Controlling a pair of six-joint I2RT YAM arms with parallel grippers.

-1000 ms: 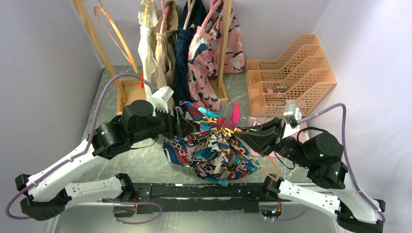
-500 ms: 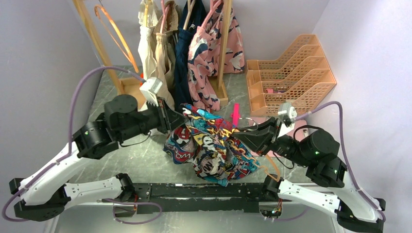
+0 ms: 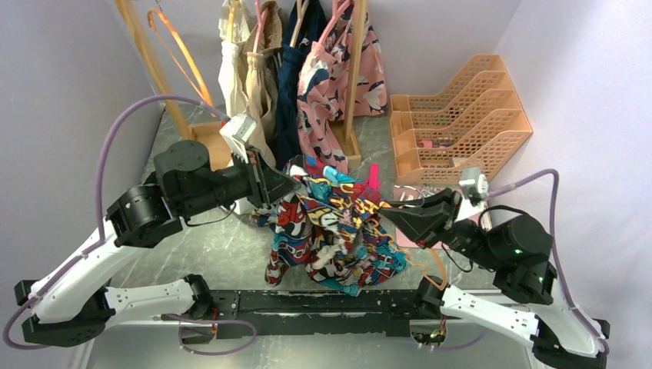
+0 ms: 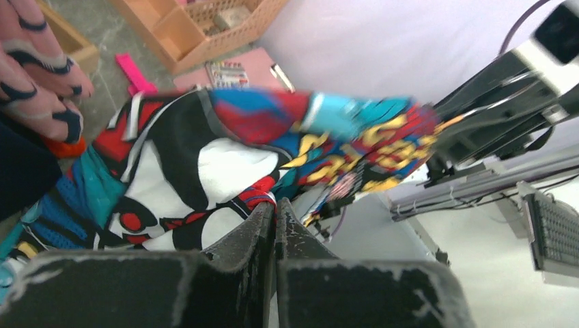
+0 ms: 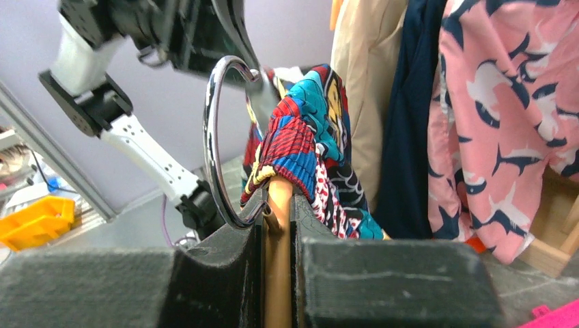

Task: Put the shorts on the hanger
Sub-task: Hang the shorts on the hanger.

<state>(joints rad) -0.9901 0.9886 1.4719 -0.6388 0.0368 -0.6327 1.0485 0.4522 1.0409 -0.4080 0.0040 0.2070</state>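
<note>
1. From the top camera we see the shorts held up in a bunch over the middle of the table, closer to its near edge than its far one. Their lowest folds reach about to the black rail on the near side. The print is comic-book panels in red, blue, teal, yellow and white with black outlines.
2. In the same view the left gripper meets the upper left edge of the shorts. The right gripper reaches into their right side.
3. The table is grey and marbled. A wooden rack stands at its far edge, hung with cream, navy and pink-patterned garments. An orange file tray sits in the far right corner, and a small pink object lies between rack and tray. Lilac walls close in the left, far and right sides.
4. From the left wrist we see that gripper's fingers pressed together, pinching a fold of the shorts at their tips. Beyond them the cloth spreads out, with white, black and red patches nearest and teal and yellow farther off, partly blurred.
5. From the right wrist we see that gripper clamped on the orange-tan neck of the hanger. Its silver hook curves up just past the fingers. The shorts drape over the hanger beside the base of the hook, showing red and blue stripes and teal cloth.
</note>
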